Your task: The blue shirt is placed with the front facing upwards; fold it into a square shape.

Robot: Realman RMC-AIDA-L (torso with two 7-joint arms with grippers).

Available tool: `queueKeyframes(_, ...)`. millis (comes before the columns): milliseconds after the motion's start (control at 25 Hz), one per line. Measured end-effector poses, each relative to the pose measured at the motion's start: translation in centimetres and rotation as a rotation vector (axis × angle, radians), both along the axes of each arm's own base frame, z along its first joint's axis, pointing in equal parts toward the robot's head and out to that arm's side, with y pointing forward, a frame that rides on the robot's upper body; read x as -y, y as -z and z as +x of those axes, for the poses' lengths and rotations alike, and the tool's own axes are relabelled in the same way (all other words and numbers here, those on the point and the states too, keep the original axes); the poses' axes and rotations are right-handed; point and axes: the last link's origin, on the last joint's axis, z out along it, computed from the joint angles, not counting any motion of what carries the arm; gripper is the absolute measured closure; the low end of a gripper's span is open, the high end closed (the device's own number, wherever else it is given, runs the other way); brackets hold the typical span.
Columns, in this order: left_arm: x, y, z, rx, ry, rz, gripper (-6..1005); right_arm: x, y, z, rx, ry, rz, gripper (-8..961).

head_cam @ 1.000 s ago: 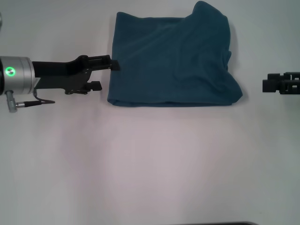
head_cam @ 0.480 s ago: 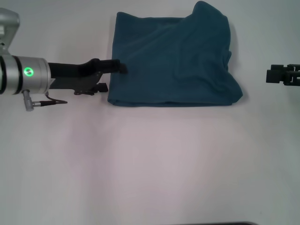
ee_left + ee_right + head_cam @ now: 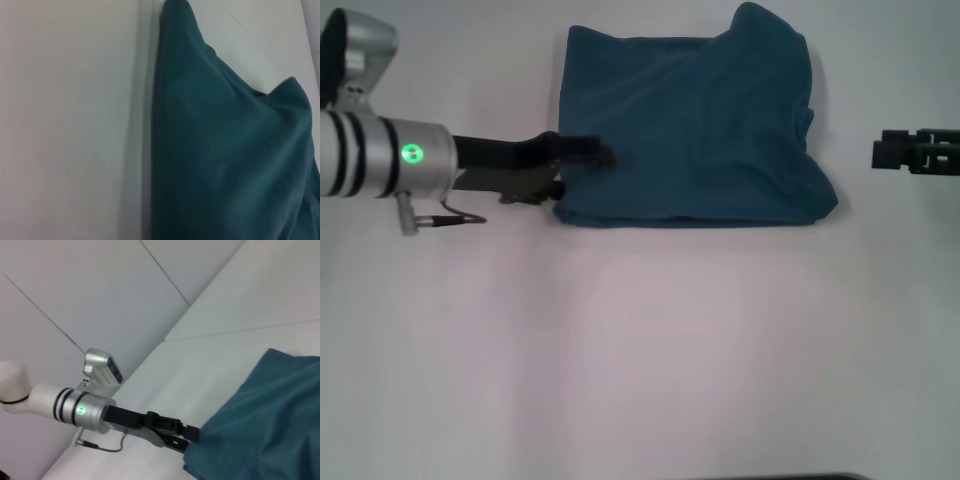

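The blue shirt is seen folded into a rough rectangle near the far edge of the white bench, one far corner bulging upward. The left hand is open at the shirt's left edge, one finger lying over the cloth. The right hand is held off the shirt's right edge; whether it is spread cannot be told. Wide bare bench lies toward the near edge.

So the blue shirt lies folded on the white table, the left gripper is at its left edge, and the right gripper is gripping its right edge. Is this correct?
Not fully. The right gripper is not gripping the blue shirt; the head view shows it apart from the shirt's right edge, with bare white table between them. The left gripper is indeed at the left edge, one finger reaching over the folded cloth.
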Motion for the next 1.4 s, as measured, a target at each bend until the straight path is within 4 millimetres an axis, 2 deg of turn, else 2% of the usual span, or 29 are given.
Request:
queueKeyframes(160, -0.3, 0.8, 1.0, -0.030, 0.032, -0.031, 86, -0.5, 0.4, -0.6, -0.030, -0.015, -0.007, 246)
queueKeyframes(480, 0.0, 0.4, 1.4, -0.034, 0.058, -0.061, 283, -0.7, 0.4, -1.0, -0.048, -0.024, 0.002, 247)
queueKeyframes(680, 0.4, 0.3, 1.3, -0.025, 0.061, -0.072, 532, -0.8, 0.4, -1.1, -0.061, -0.024, 0.008, 247)
queueKeyframes(1120, 0.9, 0.5, 1.1, -0.009, 0.065, -0.078, 963, -0.7, 0.5, -1.2, -0.074, -0.018, 0.003, 249)
queueKeyframes(1280, 1.6, -0.3, 0.4, 0.031, 0.068, -0.081, 968, -0.8, 0.4, -1.0, -0.076, -0.008, 0.008, 249)
queueKeyframes(1400, 2.5, -1.6, -0.6, 0.061, 0.062, -0.070, 971, -0.7, 0.4, -1.0, -0.078, 0.000, 0.006, 249)
